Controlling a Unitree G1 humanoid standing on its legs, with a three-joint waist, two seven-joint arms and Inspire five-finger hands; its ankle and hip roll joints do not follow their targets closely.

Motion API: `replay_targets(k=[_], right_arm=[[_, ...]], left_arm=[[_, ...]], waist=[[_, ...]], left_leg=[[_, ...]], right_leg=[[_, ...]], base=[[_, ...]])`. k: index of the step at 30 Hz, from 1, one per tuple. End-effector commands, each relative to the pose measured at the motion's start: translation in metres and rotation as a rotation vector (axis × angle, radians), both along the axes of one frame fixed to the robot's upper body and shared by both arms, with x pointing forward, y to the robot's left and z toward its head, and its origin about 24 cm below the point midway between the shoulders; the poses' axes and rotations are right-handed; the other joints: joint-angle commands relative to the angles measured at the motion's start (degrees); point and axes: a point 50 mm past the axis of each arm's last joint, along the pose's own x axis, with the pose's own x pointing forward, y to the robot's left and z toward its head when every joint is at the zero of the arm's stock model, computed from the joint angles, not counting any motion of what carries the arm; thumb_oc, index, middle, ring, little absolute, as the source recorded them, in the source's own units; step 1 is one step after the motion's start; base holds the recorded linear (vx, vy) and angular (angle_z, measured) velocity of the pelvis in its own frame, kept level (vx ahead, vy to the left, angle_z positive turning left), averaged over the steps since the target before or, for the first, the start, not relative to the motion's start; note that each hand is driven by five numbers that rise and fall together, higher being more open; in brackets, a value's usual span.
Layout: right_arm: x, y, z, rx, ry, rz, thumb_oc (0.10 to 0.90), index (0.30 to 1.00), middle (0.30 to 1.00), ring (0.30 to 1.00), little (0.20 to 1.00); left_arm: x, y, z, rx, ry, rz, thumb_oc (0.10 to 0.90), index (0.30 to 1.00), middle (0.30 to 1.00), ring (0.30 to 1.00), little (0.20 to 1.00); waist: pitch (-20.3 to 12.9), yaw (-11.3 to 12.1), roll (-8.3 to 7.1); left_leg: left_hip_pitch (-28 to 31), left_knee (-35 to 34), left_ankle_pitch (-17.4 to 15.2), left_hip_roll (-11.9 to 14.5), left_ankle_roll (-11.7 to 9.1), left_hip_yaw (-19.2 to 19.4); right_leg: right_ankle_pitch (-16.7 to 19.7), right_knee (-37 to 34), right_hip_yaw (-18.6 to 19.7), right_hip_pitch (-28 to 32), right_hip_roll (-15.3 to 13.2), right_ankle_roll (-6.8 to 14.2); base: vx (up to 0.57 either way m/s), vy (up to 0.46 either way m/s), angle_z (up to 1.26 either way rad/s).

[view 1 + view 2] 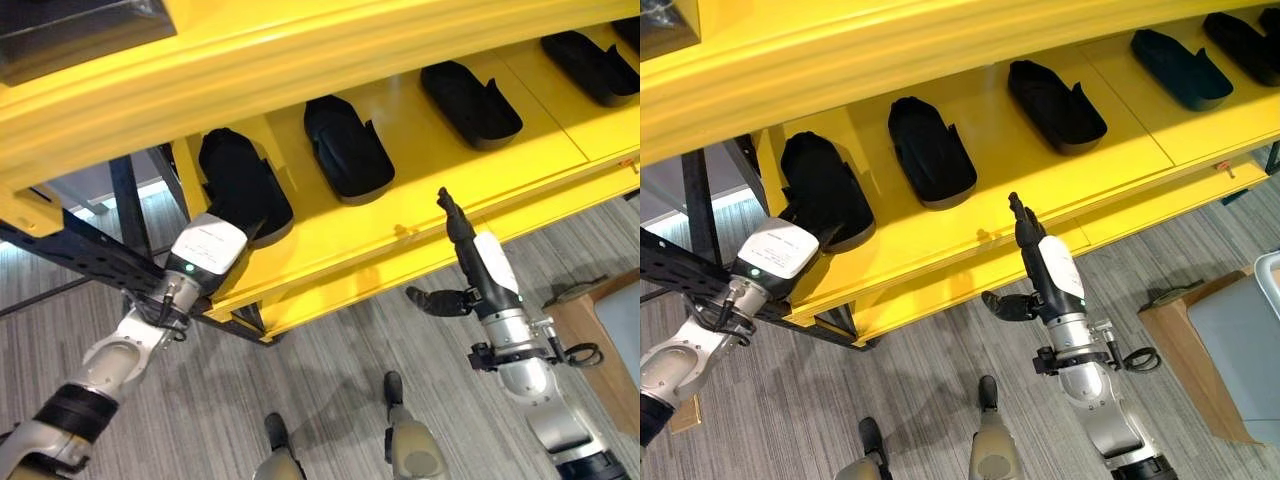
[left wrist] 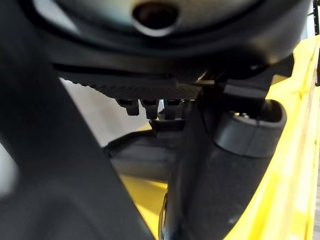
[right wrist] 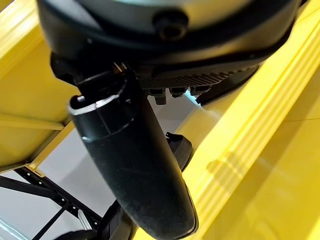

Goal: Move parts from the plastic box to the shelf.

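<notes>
— Where is your left hand sitting?

— My left hand (image 1: 215, 245) is reaching onto the yellow shelf (image 1: 420, 215), right at the leftmost black part (image 1: 240, 180). The part is lying on the shelf surface, and my fingers are going in against it where I am not seeing them, so I cannot tell whether they are curled on it or straight.

— And the other parts?

— Four more black parts are lying in a row along the same shelf: the second part (image 1: 347, 148), the third part (image 1: 470, 103), the fourth part (image 1: 588, 65), and a fifth one at the far right edge (image 1: 1245, 40). They are sitting well apart from one another.

— What is your right hand doing?

— My right hand (image 1: 1040, 255) is hanging in front of the shelf's front edge, holding nothing. Its fingers (image 1: 1022, 215) are pointing straight up toward the shelf lip, pressed together in a line, and the thumb (image 1: 1005, 305) is sticking out sideways over the grey floor (image 1: 330, 400).

— Anything else nearby?

— A brown box (image 1: 590, 330) is showing at the right.
</notes>
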Motion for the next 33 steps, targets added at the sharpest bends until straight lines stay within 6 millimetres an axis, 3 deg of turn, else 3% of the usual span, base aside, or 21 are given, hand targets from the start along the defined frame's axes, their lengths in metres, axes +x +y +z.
replay_targets(k=[1,7,15,19,29,33], right_arm=[[-0.008,0.001,0.044,0.009,-0.242,0.030,0.900,1.000,1.000,1.000,1.000],[-0.010,-0.001,0.042,0.007,-0.234,0.025,0.900,1.000,1.000,1.000,1.000],[-0.012,-0.007,0.043,-0.002,-0.233,-0.004,0.900,1.000,1.000,1.000,1.000],[-0.013,-0.010,0.042,0.010,-0.226,-0.023,0.900,1.000,1.000,1.000,1.000],[-0.010,-0.007,0.047,0.052,-0.249,-0.019,0.900,1.000,1.000,1.000,1.000],[-0.010,-0.004,0.048,0.056,-0.263,-0.008,0.900,1.000,1.000,1.000,1.000]], left_arm=[[-0.004,0.048,0.066,0.114,-0.232,0.153,0.900,1.000,1.000,1.000,1.000],[-0.012,0.056,0.071,0.137,-0.242,0.169,0.900,1.000,1.000,1.000,1.000],[-0.029,0.053,0.092,0.089,-0.337,0.143,0.900,1.000,1.000,1.000,1.000],[-0.043,0.037,0.094,-0.100,-0.399,0.063,0.900,1.000,1.000,1.000,1.000],[-0.061,0.000,0.060,-0.650,-0.364,-0.104,0.900,1.000,1.000,1.000,1.000],[-0.059,-0.015,0.052,-0.712,-0.371,-0.145,0.900,1.000,1.000,1.000,1.000]], waist=[[-4.9,1.8,-0.23],[-5.3,2.0,-0.04],[-6.0,2.8,0.26],[-6.5,3.4,-0.15],[-7.3,3.6,-1.38],[-7.4,3.5,-2.07]], left_leg=[[5.1,-0.4,-3.7,0.0,0.9,0.4],[5.2,-0.4,-3.7,0.0,0.9,0.2],[5.3,-0.4,-3.9,0.0,0.9,-0.3],[5.4,-0.4,-3.9,0.1,0.8,-0.7],[4.9,-0.4,-3.4,1.3,0.5,-0.7],[4.7,-0.4,-3.2,1.8,0.3,-0.6]], right_leg=[[-7.3,7.0,-2.7,-0.3,-1.1,2.0],[-7.4,6.7,-3.0,0.2,-1.0,1.9],[-7.4,6.0,-3.6,1.3,-1.0,1.8],[-7.4,5.1,-4.0,2.1,-0.7,1.6],[-6.7,2.7,-4.2,3.0,0.6,0.9],[-6.7,2.5,-4.2,2.9,1.1,0.7]], base=[[0.00,0.000,0.00],[0.00,0.000,0.00],[0.00,0.000,0.00],[0.00,-0.004,0.02],[0.01,-0.008,0.04],[0.00,0.000,0.00]])
